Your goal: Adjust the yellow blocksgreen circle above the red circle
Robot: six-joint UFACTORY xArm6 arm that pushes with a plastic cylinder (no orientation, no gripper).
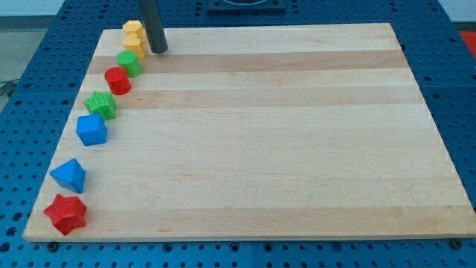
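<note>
A pale wooden surface (282, 149) rests on a blue perforated base (22, 67). All blocks lie in one line along the surface's edge at the view's left, listed here from the view's bottom to its top. Nearest the bottom corner sits a red star block (65, 214). Above it, a little apart, lies a blue triangular block (69, 176). Further up stands a blue block (91, 129) of roughly cubic form, and just beside its upper corner a green star block (100, 105). Next comes the red circle (117, 80), a short cylinder. The green circle (129, 63) sits immediately above and slightly to the right of it, the two touching or nearly so. Two yellow blocks (134, 39) occupy the far corner, stacked closely one behind the other; their exact shape cannot be made out. The dark rod descends from the view's top, and my tip (158, 51) meets the surface just right of the yellow blocks and just above-right of the green circle. The arm carries no hand, only this rod.
</note>
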